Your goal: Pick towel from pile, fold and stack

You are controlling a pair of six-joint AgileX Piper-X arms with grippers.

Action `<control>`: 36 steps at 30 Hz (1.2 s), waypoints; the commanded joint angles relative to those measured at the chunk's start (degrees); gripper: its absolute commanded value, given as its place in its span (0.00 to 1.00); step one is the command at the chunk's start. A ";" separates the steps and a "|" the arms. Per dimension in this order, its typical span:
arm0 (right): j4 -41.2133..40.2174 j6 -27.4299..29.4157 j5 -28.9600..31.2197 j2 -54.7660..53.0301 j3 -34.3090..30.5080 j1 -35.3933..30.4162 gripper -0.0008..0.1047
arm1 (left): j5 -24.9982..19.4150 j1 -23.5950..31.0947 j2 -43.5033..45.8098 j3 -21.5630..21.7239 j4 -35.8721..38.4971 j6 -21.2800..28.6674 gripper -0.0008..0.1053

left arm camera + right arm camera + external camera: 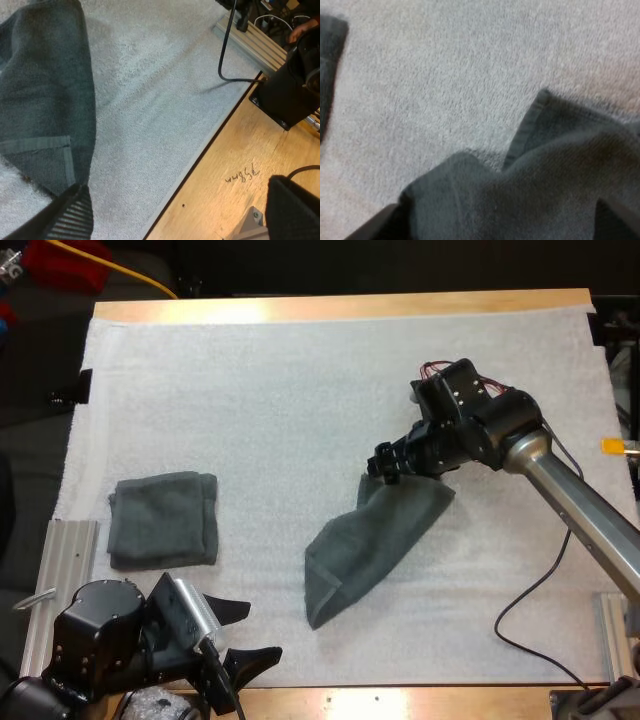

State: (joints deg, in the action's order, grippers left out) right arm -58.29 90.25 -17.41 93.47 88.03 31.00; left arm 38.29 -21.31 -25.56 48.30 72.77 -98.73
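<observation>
Counting two towels: right pincer [386, 469] open above loose towel [368, 540], left pincer [262, 632] released near folded towel [163, 520]

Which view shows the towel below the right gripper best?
The high view: the whole towel shows, one end below the right gripper. The left wrist view shows its hemmed end; the right wrist view, bunched folds.

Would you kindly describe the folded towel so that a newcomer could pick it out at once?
On the white mat, look to the left side in the high view, just beyond the open left gripper. The folded towel lies there flat, a neat dark square; the other towel lies unfolded below the right gripper.
</observation>
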 commanded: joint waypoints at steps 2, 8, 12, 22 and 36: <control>-2.35 -0.47 -2.91 -0.21 0.47 0.36 0.69 | -0.44 -0.13 -0.07 0.20 -0.24 -0.43 0.66; -7.08 1.32 -4.81 -0.21 0.47 5.07 0.69 | -0.44 -0.13 -0.07 0.20 -0.24 -0.43 0.66; -7.21 1.12 -5.53 -0.21 0.47 8.77 0.69 | -0.48 -0.13 -0.07 0.20 -0.24 -0.43 0.66; -5.97 -3.77 -8.80 -0.31 -4.80 10.67 0.69 | -5.34 -0.13 -0.07 0.20 -0.24 -0.43 0.66; 3.53 -11.64 -10.90 -0.47 -10.26 12.56 0.65 | -5.34 -0.13 -0.07 0.20 -0.24 -0.43 0.66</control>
State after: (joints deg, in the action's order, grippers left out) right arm -54.82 78.62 -27.79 93.46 77.95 43.42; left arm 33.74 -21.31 -25.56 48.30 72.84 -98.73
